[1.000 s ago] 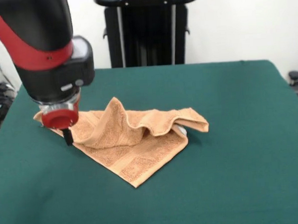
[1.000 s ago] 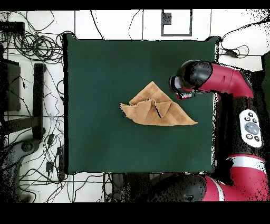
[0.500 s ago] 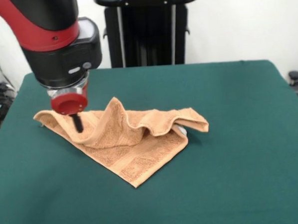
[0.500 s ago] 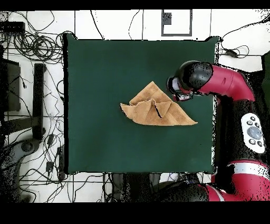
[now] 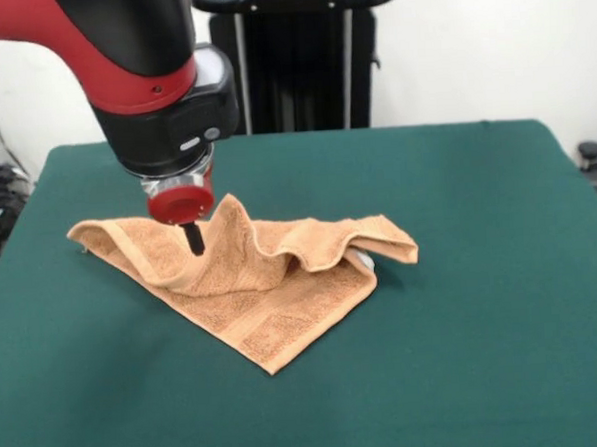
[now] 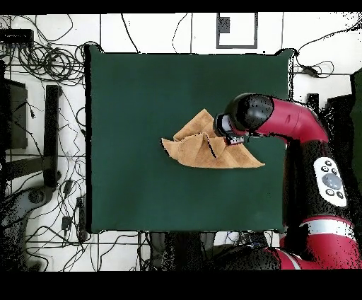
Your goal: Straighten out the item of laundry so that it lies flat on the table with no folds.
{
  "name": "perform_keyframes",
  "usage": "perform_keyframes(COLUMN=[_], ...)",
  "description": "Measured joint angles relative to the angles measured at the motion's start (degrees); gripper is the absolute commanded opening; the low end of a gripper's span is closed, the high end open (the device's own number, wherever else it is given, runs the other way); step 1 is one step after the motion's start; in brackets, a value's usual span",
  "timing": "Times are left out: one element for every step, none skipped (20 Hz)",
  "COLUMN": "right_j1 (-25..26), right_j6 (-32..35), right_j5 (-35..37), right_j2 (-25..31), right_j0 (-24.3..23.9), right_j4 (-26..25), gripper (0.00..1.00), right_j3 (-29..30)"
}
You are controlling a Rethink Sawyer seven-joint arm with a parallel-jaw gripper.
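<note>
Hanging from the red and black arm, the gripper shows in the front view only as a single dark tip below a red collar, so whether it is apart or together cannot be told. Its lowest end lies against the orange-tan towel, and contact or a small gap cannot be settled from this angle. In the overhead view the gripper is almost wholly covered by the arm's round black wrist; only a reddish bit peeps out at the wrist's lower edge.

The towel sits rumpled near the middle of the table, directly under and beside the tip. Just to the picture's right of the tip a fold stands up in a peak, and beyond it a long rolled ridge runs away to a blunt end. To the picture's left of the tip a corner stretches out flat and thin. In front of the tip, towards the camera, a flat layer comes to a point, with a woven band along its hem (the band's pattern is too faint to read). What lies under the ridge is hidden, apart from a pale sliver at its far end.

From above, the towel reads as a rough triangle, its upper right part masked by the wrist.
</note>
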Motion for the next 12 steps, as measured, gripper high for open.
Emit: perform_keyframes(right_j1=[0.0, 0.0, -0.01, 0.0, -0.02, -0.03, -0.06, -0.13, -0.21, -0.32, -0.5, -0.59], right_j6=[0.0, 0.0, 0.0, 0.0, 0.0, 0.0, 0.0, 0.0, 0.0, 0.0, 0.0, 0.0], right_j5=[-0.05, -0.06, -0.06, -0.06, -0.05, -0.06, -0.06, -0.06, -0.07, -0.2, -0.51, -0.78], right_j2=[0.0, 0.0, 0.0, 0.0, 0.01, 0.01, 0.01, 0.01, 0.01, 0.01, 0.01, 0.01], right_j0=[0.0, 0.0, -0.01, -0.02, -0.04, -0.04, -0.04, -0.04, -0.04, -0.04, -0.04, -0.04], right_j4=[0.0, 0.0, 0.0, 0.0, 0.0, 0.0, 0.01, 0.0, 0.01, 0.01, 0.01, 0.01], gripper=[1.0, 1.0, 1.0, 1.0, 1.0, 1.0, 1.0, 1.0, 1.0, 1.0, 1.0, 1.0], right_j3=[0.14, 0.32, 0.42, 0.51, 0.57, 0.61, 0.67, 0.77, 0.88, 1.05, 1.34, 1.54])
